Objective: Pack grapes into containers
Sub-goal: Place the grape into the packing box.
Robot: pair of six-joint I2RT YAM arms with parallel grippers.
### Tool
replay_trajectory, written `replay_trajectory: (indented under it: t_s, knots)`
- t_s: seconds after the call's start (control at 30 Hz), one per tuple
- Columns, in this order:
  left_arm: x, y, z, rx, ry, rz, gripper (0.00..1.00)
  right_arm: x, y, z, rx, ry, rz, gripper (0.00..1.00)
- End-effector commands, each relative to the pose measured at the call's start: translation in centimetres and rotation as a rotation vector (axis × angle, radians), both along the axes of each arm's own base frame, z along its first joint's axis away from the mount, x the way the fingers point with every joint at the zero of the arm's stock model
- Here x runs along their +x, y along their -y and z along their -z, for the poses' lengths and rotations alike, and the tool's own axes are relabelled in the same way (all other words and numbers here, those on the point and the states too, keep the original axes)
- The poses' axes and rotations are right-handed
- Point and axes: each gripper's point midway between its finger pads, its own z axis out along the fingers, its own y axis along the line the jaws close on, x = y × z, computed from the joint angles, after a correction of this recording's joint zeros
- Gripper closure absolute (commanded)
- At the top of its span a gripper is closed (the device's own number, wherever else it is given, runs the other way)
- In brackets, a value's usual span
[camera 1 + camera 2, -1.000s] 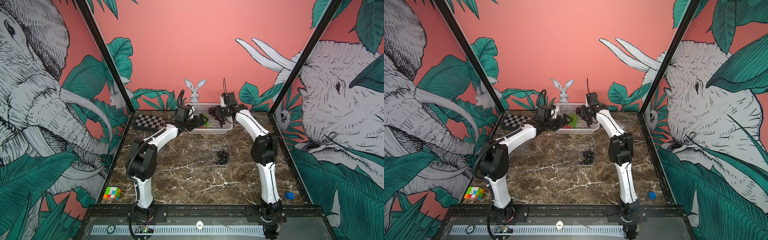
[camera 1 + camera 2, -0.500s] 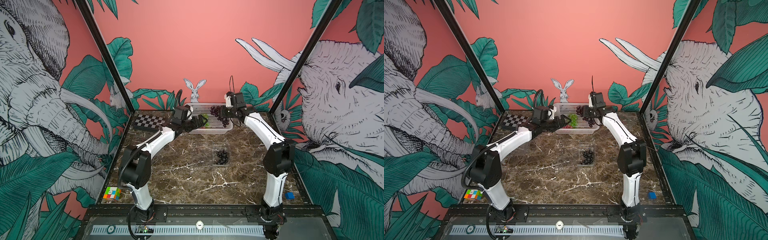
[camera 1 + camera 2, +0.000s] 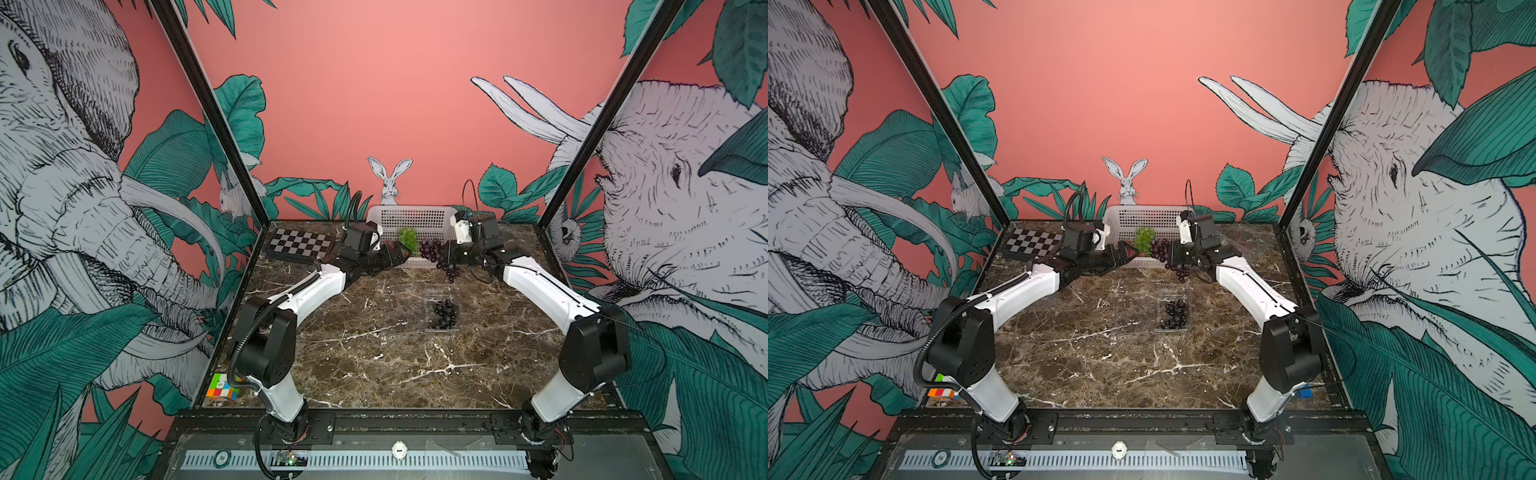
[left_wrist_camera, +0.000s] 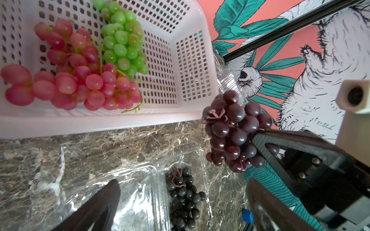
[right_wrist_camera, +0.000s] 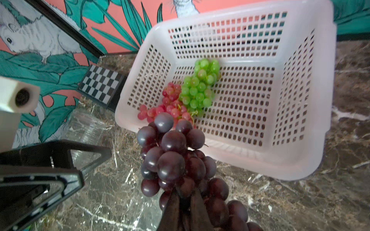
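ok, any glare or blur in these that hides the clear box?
Left wrist: glare streaks across the clear box, red grapes soft toward the frame edge. Right wrist: purple bunch too near the lens, soft; basket rim smeared. In a top view: sharp, but the box nearly vanishes against the marble.

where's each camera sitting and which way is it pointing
Top views: high at the front, facing down and back; both arms whole, left end effector open, right end effector shut on dark bunch.
Left wrist: on the left arm, facing the white basket and a filled container; own fingers show.
Right wrist: on the right arm, facing the basket; own fingers pinch the bunch.
Shared: both wrist views show basket, dark bunch, opposite end effector.
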Motion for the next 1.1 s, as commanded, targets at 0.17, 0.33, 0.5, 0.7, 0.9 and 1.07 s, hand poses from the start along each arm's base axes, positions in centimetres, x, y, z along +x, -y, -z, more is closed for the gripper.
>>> replay_trajectory:
  t_s: [0.17,0.33,0.5,0.7,0.9,1.07]
  knots:
    - [-0.7,-0.2,-2.2,-0.033,0.053,-0.004,0.00,-3.7,-2.2,0.2,0.079,0.097,-0.171,0.90]
    - [-0.7,-0.1,-1.5,-0.031,0.037,-0.003,0.00,-5.4,-2.3,1.6,0.093,0.100,-0.208,0.90]
    - [-0.7,0.1,-0.5,-0.032,0.013,0.002,0.01,-6.3,-2.4,3.3,0.100,0.095,-0.242,0.90]
    - [-0.6,0.3,0.2,-0.033,-0.006,0.008,0.00,-6.3,-2.8,4.4,0.088,0.093,-0.281,0.90]
    - [-0.7,0.1,0.3,-0.018,-0.002,0.009,0.01,-6.7,-3.2,5.4,0.061,0.087,-0.339,0.89]
    - [-0.6,0.2,0.5,-0.018,-0.009,0.010,0.00,-7.0,-2.9,6.1,0.056,0.095,-0.340,0.89]
